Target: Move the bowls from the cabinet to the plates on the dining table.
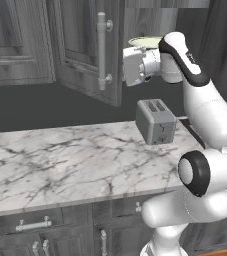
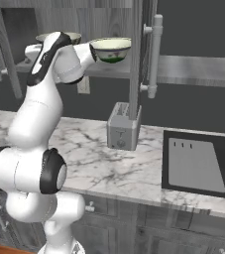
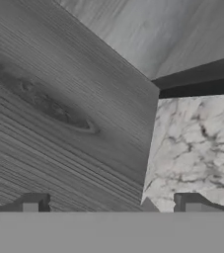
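Observation:
The cabinet hangs over the counter with both doors swung open. One bowl stands on its shelf, cream inside with a flared rim, and its rim shows above my wrist. A second bowl stands further in, partly behind my arm. My white hand is at shelf height beside the nearer bowl and points at one open door's inner face. My gripper is open, with nothing between its fingertips. The plates and the dining table are out of view.
One open door's edge and long silver handle stand close in front of the hand. A silver toaster sits on the marble counter right below. A dark sink lies to the right, with drawers under the counter.

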{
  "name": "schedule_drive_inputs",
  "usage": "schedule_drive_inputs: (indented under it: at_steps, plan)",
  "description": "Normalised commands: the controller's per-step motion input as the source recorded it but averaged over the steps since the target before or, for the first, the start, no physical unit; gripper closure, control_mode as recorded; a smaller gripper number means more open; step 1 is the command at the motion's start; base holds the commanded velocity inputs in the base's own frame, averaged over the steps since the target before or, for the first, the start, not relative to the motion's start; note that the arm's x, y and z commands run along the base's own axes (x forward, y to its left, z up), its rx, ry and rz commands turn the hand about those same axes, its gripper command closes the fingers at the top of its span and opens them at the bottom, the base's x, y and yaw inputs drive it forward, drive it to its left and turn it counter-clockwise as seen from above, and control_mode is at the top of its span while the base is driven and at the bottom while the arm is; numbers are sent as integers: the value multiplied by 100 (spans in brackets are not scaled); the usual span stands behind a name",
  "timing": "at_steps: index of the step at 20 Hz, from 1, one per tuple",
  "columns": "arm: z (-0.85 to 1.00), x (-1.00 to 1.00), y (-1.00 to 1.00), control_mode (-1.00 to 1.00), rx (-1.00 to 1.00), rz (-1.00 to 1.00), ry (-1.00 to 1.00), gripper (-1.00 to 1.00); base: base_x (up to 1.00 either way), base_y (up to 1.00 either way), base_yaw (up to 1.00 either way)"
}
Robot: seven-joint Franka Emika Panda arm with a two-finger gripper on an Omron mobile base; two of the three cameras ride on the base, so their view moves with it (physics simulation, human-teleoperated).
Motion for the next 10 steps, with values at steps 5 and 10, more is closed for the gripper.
schedule_drive_inputs:
  at_steps: [5,10]
  plan:
    - [0,4,74,-100,0,13,9,-100,0,0,0]
    - [0,-3,74,-100,0,11,8,-100,0,0,0]
